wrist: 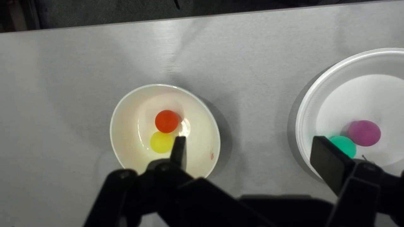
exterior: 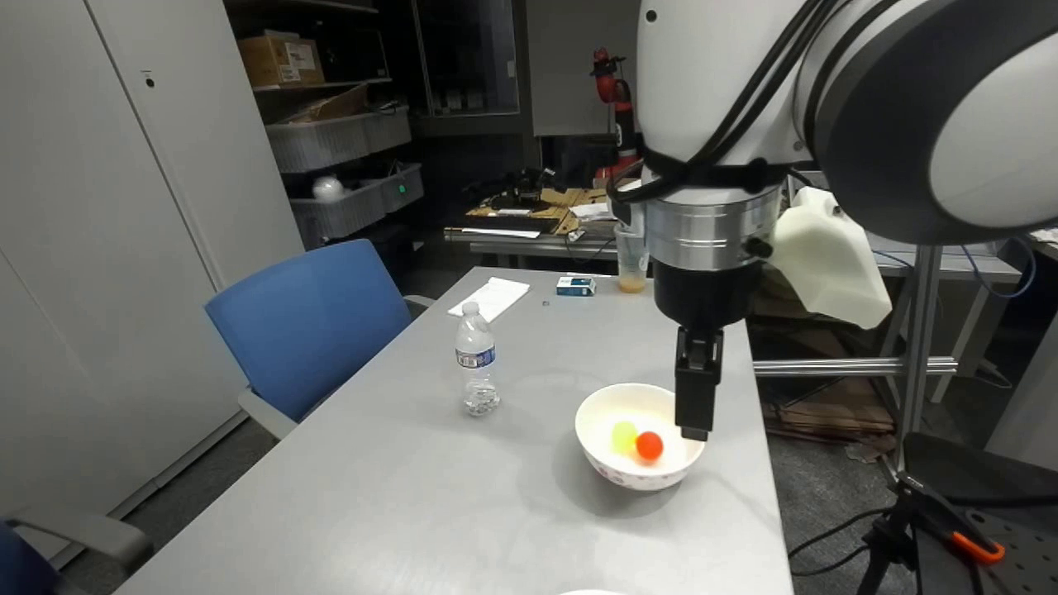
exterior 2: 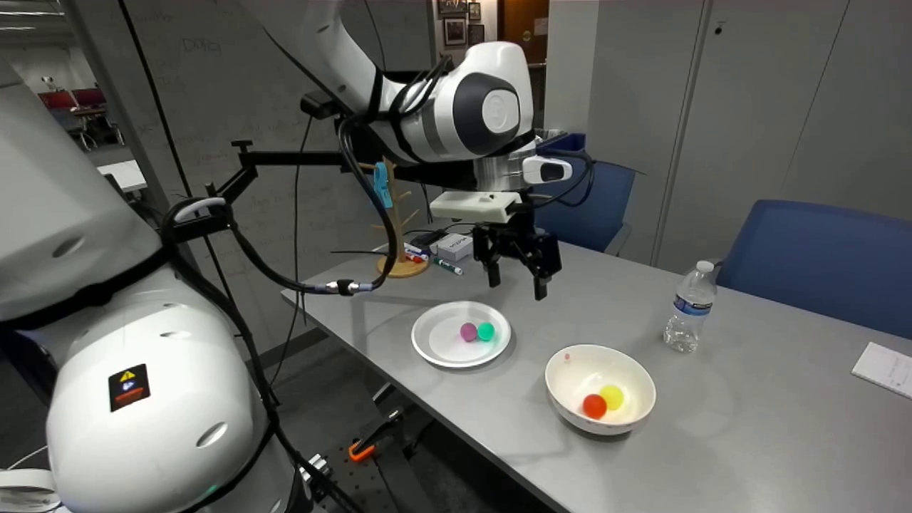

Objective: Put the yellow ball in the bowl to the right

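Two empty fingers [wrist: 329,164] gape wide; the yellow ball [wrist: 161,142], in the bowl [wrist: 127,132] near the desk's [wrist: 258,91] robot-side edge, looks light: pinch mid-height

Water bottle [exterior 2: 690,313], clear, blue label: upright on grey table [exterior 2: 769,442].

In an exterior view:
- Round white plate [exterior 2: 442,338]: left of the bottle, well apart; bears purple ball [exterior 2: 468,332] and green ball [exterior 2: 486,331], side by side.
- Red ball [exterior 2: 594,407]: left of the bottle, nearer the camera.
- Wooden stand [exterior 2: 405,269], white box [exterior 2: 452,246], marker [exterior 2: 447,266]: well to the left of the bottle.
- White paper [exterior 2: 887,367]: right of the bottle.
- Blue chair [exterior 2: 819,263]: behind the bottle, to its right.

In an exterior view:
- Blue-and-white box [exterior: 576,286], clear cup [exterior: 631,260]: beyond the bottle, to its right.
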